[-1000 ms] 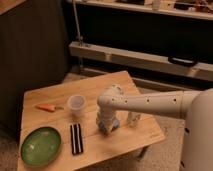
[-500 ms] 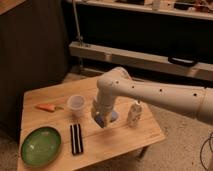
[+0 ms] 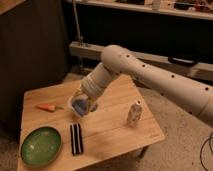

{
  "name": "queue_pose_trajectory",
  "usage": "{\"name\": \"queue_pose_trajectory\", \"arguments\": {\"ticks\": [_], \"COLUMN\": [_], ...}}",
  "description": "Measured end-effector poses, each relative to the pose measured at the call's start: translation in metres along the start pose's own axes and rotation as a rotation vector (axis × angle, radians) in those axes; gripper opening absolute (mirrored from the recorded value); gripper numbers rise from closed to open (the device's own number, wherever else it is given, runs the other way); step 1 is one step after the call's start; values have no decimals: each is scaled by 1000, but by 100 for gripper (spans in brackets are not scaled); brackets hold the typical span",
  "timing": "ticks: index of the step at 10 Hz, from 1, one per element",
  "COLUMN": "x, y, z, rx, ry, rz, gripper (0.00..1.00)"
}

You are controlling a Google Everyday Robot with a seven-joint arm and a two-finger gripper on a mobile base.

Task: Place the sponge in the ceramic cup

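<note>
Reaching down from the right, the smooth white perforated arm (image 3: 145,70) is bent over the pale wooden table (image 3: 115,137). Its tool (image 3: 83,103) is clenched on the soft blue sponge (image 3: 79,105), right at the pale round ceramic cup (image 3: 74,98). The sponge is not inside. A glossy green plate (image 3: 41,146) is seen near the front.

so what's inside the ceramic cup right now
The gripper sits right over the ceramic cup, with the blue sponge showing at its tip. The sponge is not in the cup, and anything that might be in there is covered.
</note>
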Motion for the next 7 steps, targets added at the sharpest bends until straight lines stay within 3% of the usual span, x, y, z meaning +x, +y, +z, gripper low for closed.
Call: {"name": "queue_pose_trajectory", "arguments": {"ticks": [2, 3, 5, 7], "x": [-13, -16, -9, 18], "y": [-15, -22, -33, -42], "z": [19, 27, 36, 34], "rx": [55, 64, 75, 80], "ry": [-79, -83, -52, -24], "rz": [-6, -9, 6, 49], "gripper": [0, 0, 0, 0]}}
